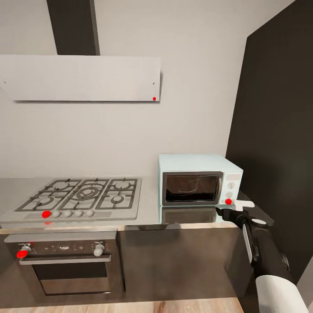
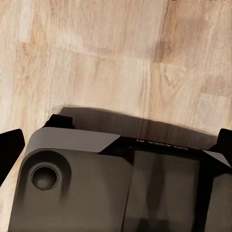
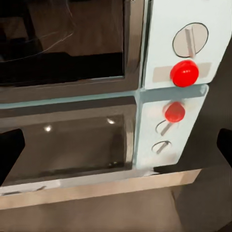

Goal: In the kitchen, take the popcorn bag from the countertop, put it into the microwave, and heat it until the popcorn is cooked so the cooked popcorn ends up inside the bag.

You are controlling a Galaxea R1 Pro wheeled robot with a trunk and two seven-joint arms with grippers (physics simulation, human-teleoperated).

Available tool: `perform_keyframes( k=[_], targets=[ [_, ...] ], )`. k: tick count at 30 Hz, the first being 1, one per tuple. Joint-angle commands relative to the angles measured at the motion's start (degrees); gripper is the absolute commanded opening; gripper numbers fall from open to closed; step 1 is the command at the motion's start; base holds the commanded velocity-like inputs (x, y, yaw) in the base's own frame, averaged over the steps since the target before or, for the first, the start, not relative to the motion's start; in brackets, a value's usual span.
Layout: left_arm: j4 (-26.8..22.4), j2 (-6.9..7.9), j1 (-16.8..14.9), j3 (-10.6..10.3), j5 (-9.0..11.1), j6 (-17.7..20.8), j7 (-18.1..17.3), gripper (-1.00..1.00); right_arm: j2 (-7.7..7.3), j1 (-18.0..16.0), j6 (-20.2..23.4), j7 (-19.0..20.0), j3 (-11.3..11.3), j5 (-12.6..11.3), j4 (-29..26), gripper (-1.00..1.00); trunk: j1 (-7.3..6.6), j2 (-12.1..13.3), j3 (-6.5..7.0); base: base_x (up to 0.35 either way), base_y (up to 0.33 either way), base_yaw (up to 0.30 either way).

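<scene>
The pale mint-blue microwave [image 1: 200, 180] stands on the glossy grey countertop [image 1: 150, 208] at the right end, its dark glass door closed. My right gripper [image 1: 232, 208] hovers just in front of the microwave's lower right corner, beside the small red round light [image 1: 228, 201]. In the right wrist view the microwave's panel [image 3: 166, 72] with a white knob [image 3: 191, 39] and the red light [image 3: 184, 73] is close ahead, mirrored in the countertop [image 3: 72, 145]; the right gripper [image 3: 116, 150] is open and holds nothing. My left gripper [image 2: 116, 145] is open over the wooden floor. The popcorn bag is out of view.
A steel gas hob [image 1: 80, 195] with grey grates lies left of the microwave, with a built-in oven [image 1: 65, 261] under it. A dark tall panel [image 1: 278, 130] rises right of the microwave. A grey hood [image 1: 82, 78] hangs above. The robot's base [image 2: 96, 183] sits below the left gripper.
</scene>
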Motion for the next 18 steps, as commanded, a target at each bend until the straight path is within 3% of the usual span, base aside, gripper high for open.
perform_keyframes(
  k=[1, 8, 12, 18],
  targets=[
    [-0.03, 0.0, -0.01, -0.49, 0.32, -0.13, 0.25, 1.0, -0.07, -0.05, 0.21, 0.65, -0.14, 0.62, -0.11, 1.0, 0.0, -0.05, -0.08, 0.026, -0.064, 0.0],
    [-0.04, 0.02, -0.04, -0.49, 0.32, -0.13, 0.24, 1.0, -1.37, -0.05, 0.27, 0.76, -0.19, 0.55, -0.06, 1.0, 0.0, -0.05, -0.08, 0.067, -0.235, 0.0],
    [-0.04, 0.09, -0.06, -0.49, 0.32, -0.13, 0.24, 1.0, -1.16, -0.05, 0.31, 0.57, -0.13, 0.55, 0.18, 1.0, 0.0, -0.05, -0.08, 0.075, -0.263, 0.0],
    [-0.01, 0.14, -0.05, -0.48, 0.38, -0.13, 0.24, 1.0, -0.55, -0.05, 0.0, 0.49, -0.16, 0.55, 0.29, 1.0, 0.0, -0.05, -0.08, 0.043, -0.036, 0.0]
  ],
)
